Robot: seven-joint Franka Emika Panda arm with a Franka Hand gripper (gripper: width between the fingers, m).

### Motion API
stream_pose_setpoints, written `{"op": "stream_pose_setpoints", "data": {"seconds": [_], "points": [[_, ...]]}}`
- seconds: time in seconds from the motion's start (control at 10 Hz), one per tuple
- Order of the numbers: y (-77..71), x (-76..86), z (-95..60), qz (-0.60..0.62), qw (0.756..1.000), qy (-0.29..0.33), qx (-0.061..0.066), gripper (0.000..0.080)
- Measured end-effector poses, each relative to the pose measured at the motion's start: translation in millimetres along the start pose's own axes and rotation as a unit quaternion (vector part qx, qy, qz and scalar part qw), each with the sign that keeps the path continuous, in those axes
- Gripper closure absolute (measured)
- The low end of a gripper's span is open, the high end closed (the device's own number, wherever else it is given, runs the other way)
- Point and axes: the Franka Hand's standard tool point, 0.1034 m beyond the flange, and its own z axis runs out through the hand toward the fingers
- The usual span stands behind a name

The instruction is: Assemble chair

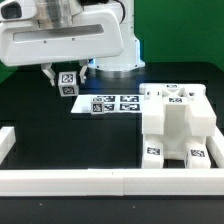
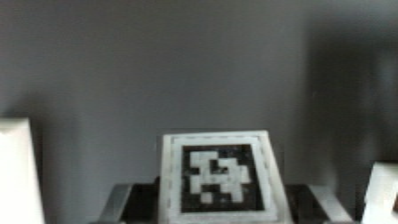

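Spreading across the exterior view, the flat black table [image 1: 55, 140] carries everything. The bulky white robot arm [image 1: 70, 35] fills the 11 o'clock area. Long white border rails [image 1: 90, 182] run along the 6 o'clock edge and up the 9 o'clock side. The blocky white plastic chair body [image 1: 175, 120], bearing black-and-white square tags, stands at 4 o'clock, close to the 6 o'clock rail. The thin flat white marker board [image 1: 115, 103] lies near the centre, just at the chair body's 10 o'clock. A small white tagged chair piece [image 1: 68, 82] [image 2: 217, 172] sits at 10 o'clock off the board's end, clamped in the two-finger gripper [image 1: 65, 74] [image 2: 217, 200]. In the wrist view, the grey fingers [image 2: 128, 200] flank it closely on both sides. It is held clear of the table.
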Motion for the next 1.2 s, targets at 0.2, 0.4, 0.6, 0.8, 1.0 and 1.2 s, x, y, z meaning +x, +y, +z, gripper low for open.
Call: {"op": "stream_pose_setpoints", "data": {"seconds": [0.2,0.4,0.6,0.8,1.0,1.2], "points": [[-14.0,3.4,-8.9,0.008,0.999,0.051,-0.007,0.0518],[-60.3,28.5,-28.5,0.010,0.991,0.129,-0.020,0.0518],[-68.1,36.7,-37.2,-0.001,0.978,0.202,-0.049,0.0518],[-63.0,31.3,-33.2,-0.001,0.977,0.204,-0.055,0.0518],[-66.0,32.0,-33.2,0.000,0.977,0.205,-0.054,0.0518],[-116.6,42.9,-36.6,0.033,0.975,0.218,-0.023,0.0518]]}}
